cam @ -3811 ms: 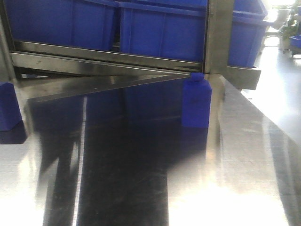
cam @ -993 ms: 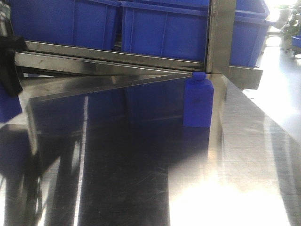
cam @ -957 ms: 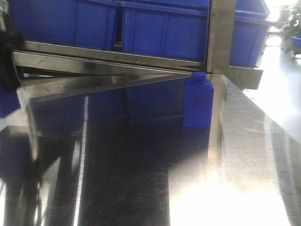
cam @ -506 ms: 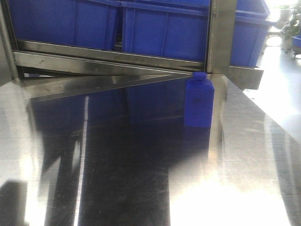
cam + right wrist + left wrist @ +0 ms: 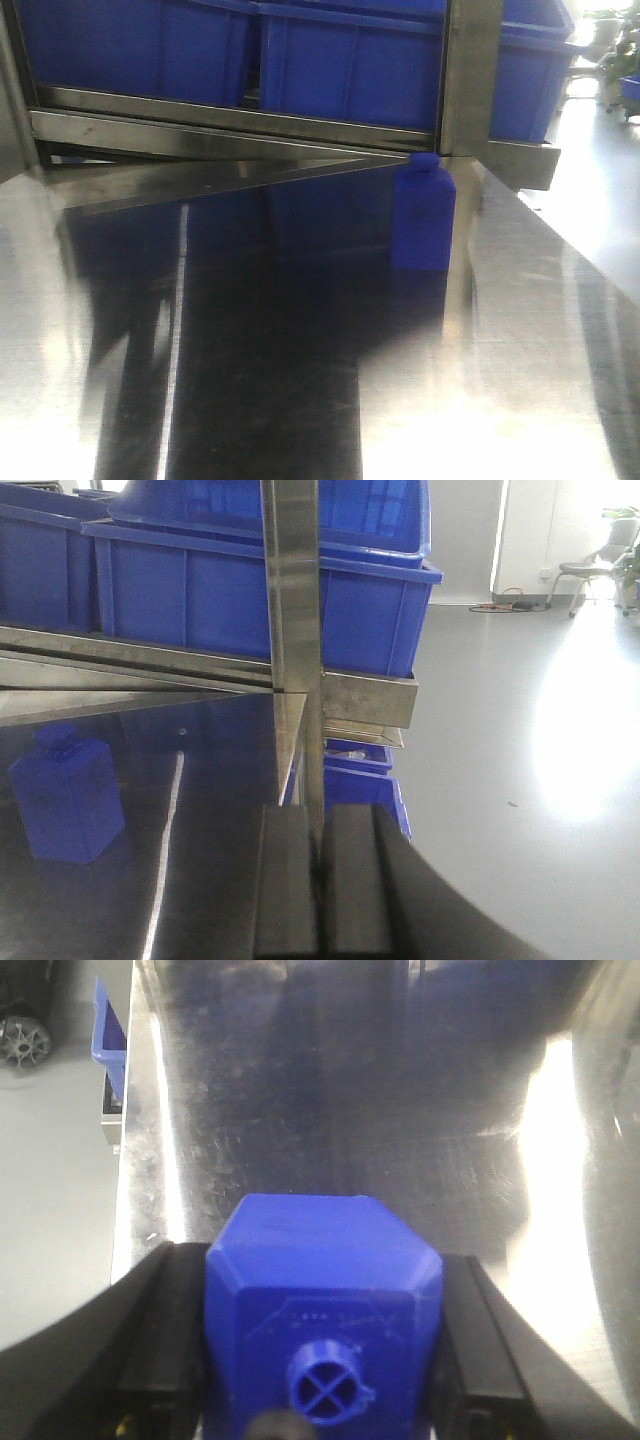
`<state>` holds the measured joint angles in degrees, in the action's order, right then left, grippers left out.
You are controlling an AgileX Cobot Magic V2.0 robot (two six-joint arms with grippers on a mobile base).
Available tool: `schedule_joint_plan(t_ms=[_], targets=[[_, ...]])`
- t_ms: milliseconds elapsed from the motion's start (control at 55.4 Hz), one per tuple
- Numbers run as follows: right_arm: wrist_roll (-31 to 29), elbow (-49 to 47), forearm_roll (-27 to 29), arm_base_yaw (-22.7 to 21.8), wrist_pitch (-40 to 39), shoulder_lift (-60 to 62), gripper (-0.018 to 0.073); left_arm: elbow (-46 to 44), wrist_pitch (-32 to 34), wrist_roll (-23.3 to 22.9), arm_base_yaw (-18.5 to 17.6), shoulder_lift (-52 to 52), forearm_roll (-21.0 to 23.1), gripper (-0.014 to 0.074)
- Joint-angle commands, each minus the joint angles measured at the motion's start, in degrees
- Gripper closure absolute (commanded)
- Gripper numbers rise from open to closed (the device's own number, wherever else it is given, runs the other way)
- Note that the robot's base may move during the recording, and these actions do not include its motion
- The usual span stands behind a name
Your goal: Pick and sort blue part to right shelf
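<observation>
My left pincer (image 5: 320, 1260) is clenched on a blue part (image 5: 300, 1225). The black fingers (image 5: 165, 1340) press its two flat sides, and its stubby neck points back at my wrist camera. Beyond it lies the steel table (image 5: 400, 1090), with the table's left edge near. I cannot tell from this view whether the part hangs clear of the table or touches it. The front view shows neither the part nor the pincer.

My right pincer (image 5: 322, 815) is empty, its pads pressed together. It points at the shelf (image 5: 295, 600), roughly in line with the upright post (image 5: 470, 80) at the table's far right corner.

A second part (image 5: 423, 215) stands upright on the table just left of that post, its neck close under the shelf's lower rail. It looks untouched. Blue bins (image 5: 200, 590) sit in a row on the shelf above.

As I judge it, the pick is done for the part in my left pincer. The carry across to the shelf and the release there are left. The second part, if it is also to be sorted, has not been started.
</observation>
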<state>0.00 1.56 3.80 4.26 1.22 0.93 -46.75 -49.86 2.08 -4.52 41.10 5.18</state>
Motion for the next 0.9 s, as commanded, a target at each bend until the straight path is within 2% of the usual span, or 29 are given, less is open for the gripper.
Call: schedule_joint_plan(t_ms=[0, 108, 199, 361, 470, 578, 686, 777, 885], targets=[[0.0, -4.1, -0.5, -0.2, -5.3, 0.6, 0.0439, -1.0, 3.9, 0.2, -0.4, -0.9, 0.8, 0.0234], [0.0, -9.6, -0.5, -0.2, -0.8, -1.7, 0.0445, -1.0, 3.9, 0.2, -0.4, -1.0, 0.9, 0.0239], [0.0, -15.2, -0.5, -0.2, 3.8, -6.2, 0.0491, -1.0, 3.9, 0.2, -0.4, -1.0, 0.9, 0.0239], [0.0, -29.0, -0.5, 0.0, 9.8, -18.9, 0.0508, -1.0, 3.9, 0.2, -0.4, -1.0, 0.9, 0.0239], [0.0, -40.9, -0.4, 1.7, 17.6, -28.8, 0.0498, -1.0, 3.9, 0.2, -0.4, -1.0, 0.9, 0.0239], [0.0, -52.2, 0.9, 5.8, 29.5, -38.2, 0.0397, -1.0, 4.0, 0.2, -0.4, -1.3, 0.9, 0.0239], [0.0, -61.1, 1.4, 10.8, 39.6, -46.9, 0.0215, -1.0, 4.1, 0.2, -0.4, -1.3, 0.9, 0.0239], [0.0, -65.5, 1.4, 13.8, 42.8, -52.3, 0.0097, -1.0, 4.2, 0.2, -0.4, -1.3, 0.9, 0.0239], [0.0, -66.8, 1.3, 14.7, 41.7, -57.8, 0.0059, -1.0, 4.2, 0.2, -0.4, -1.3, 0.9, 0.0239]])
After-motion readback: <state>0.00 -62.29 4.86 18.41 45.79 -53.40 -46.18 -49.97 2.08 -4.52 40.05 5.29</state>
